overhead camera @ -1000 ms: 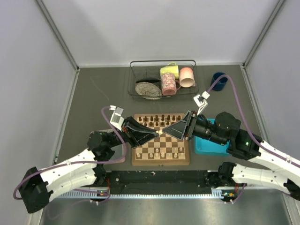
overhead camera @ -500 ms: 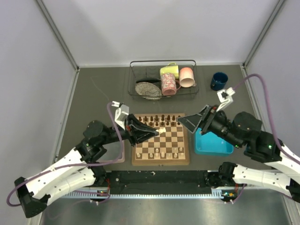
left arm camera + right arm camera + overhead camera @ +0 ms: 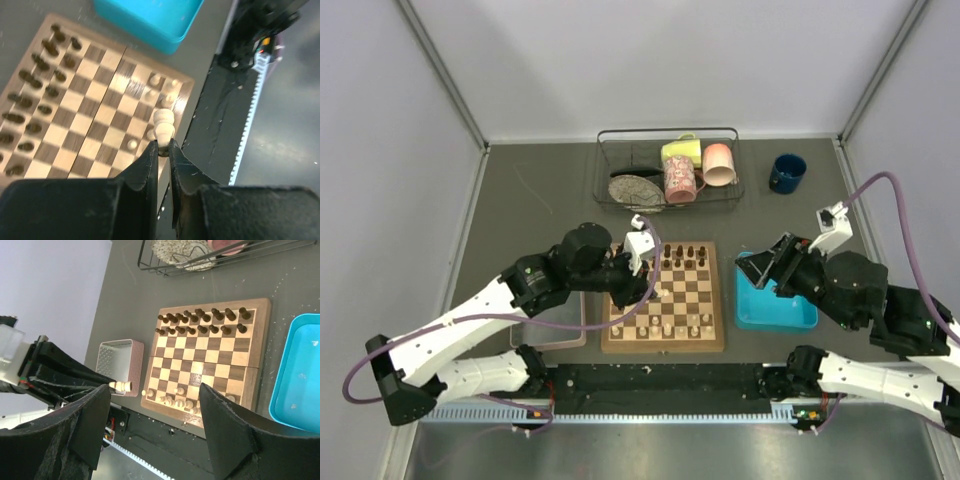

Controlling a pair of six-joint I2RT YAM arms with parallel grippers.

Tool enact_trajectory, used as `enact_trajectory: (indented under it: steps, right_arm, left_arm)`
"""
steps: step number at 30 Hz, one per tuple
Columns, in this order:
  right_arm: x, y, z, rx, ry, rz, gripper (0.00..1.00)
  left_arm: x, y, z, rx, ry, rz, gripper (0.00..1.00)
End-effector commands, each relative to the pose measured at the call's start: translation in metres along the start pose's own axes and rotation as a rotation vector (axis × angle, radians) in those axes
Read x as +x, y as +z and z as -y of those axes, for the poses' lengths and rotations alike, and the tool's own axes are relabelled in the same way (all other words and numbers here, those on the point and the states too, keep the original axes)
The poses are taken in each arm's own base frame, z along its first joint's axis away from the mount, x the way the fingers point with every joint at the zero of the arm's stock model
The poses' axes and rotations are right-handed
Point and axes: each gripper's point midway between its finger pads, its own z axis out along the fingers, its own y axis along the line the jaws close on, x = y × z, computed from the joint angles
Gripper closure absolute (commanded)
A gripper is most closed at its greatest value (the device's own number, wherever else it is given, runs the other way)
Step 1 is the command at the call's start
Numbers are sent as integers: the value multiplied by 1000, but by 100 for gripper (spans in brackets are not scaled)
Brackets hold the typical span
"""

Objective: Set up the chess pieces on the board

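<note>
Item 1, left gripper [image 3: 163, 146]: jaws closed on one pale cream chess piece [image 3: 163, 125], pinched at one end, the rest projecting past the fingertips.
Beneath those jaws: chessboard [image 3: 95, 125]. Other cream pieces [image 3: 156, 80] stand on the squares just beyond the tips. Dark brown pieces [image 3: 35, 90] stand in two rows along the edge farthest from them.
Item 2, right gripper [image 3: 154, 390]: jaws spread wide, nothing between them. Blue tray [image 3: 775, 312] lies below; the chessboard lies off to the side, toward the left gripper.
</note>
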Motion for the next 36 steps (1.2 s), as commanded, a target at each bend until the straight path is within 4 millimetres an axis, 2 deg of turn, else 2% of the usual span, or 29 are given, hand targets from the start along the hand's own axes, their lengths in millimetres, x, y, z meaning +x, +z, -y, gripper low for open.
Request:
enact_trajectory:
  steps: [1,3,6,11,15,26,36]
  right_arm:
    - [1,-4,17,50,24,19,30]
    - [2,-4,20,57,26,18,30]
    - [7,-1,23,71,20,7,30]
    - [15,4,24,90,-5,-20,30]
    - [18,7,26,100,-2,-29,30]
    - [27,8,35,116,21,-40,30]
    - [30,5,43,131,31,-40,30]
  left_arm:
    - [27,-17,-28,-200,-59,-159,100]
    - [46,-20,-38,-277,-130,-226,100]
    - [73,-23,-37,-312,-239,-310,100]
    - [97,-29,-40,-386,-353,-339,100]
    - [116,-25,-44,-405,-363,-423,100]
    - [148,-7,-51,-420,-374,-617,100]
    - [154,7,-50,-399,-376,-635,100]
